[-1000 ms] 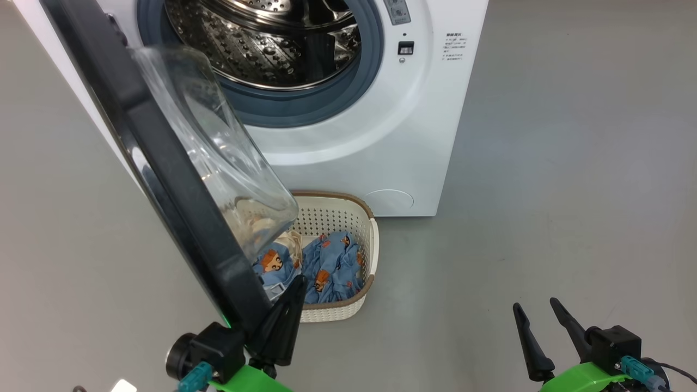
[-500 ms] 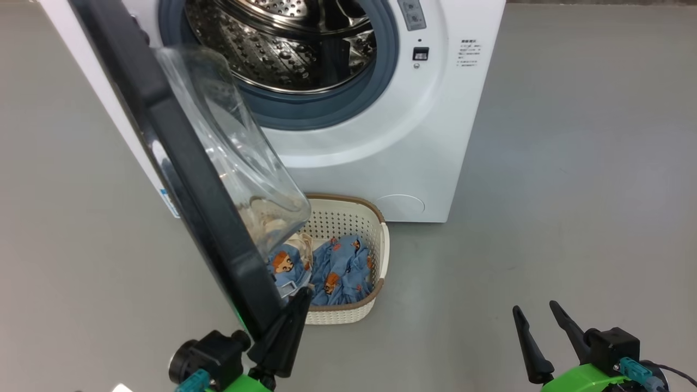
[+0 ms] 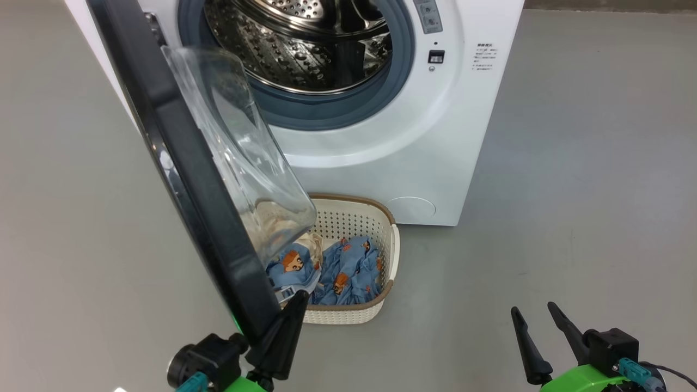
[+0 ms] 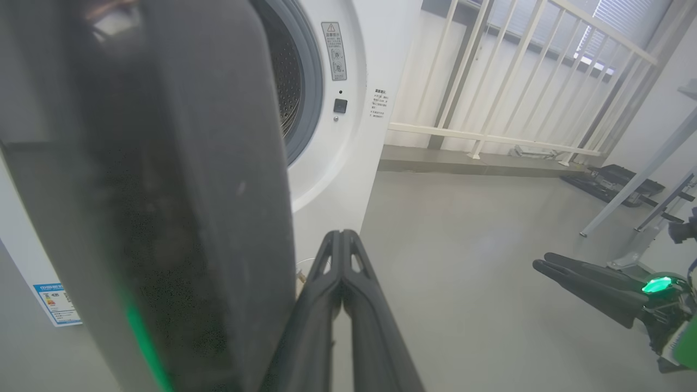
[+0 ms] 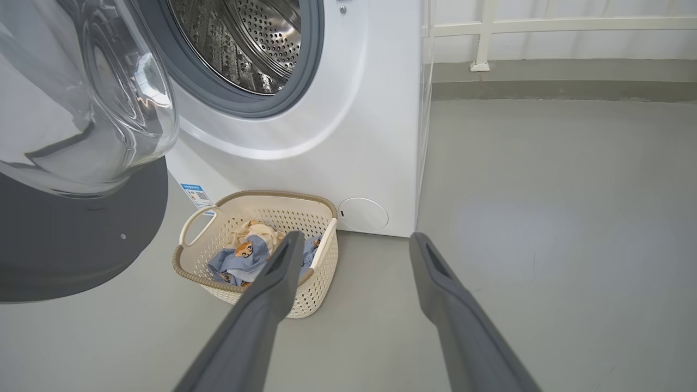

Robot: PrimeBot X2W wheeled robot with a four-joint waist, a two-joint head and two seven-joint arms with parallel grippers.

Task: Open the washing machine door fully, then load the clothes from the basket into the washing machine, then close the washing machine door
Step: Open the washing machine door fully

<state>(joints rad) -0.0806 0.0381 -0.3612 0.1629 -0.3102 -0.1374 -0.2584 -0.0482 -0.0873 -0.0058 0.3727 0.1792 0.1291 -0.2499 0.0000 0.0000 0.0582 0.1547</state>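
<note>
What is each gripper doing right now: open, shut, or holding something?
Left gripper: shut, fingers together, holding nothing, beside the washing machine door.
Right gripper: open, empty.

I can read no word anywhere. On the front of the washing machine (image 3: 414, 141), a grey sticker (image 4: 333, 51) bears a warning triangle above round pictograms. The small print (image 4: 380, 103) beside it and the blue label (image 4: 56, 302) at the lower left of its front are too fine to read.
</note>
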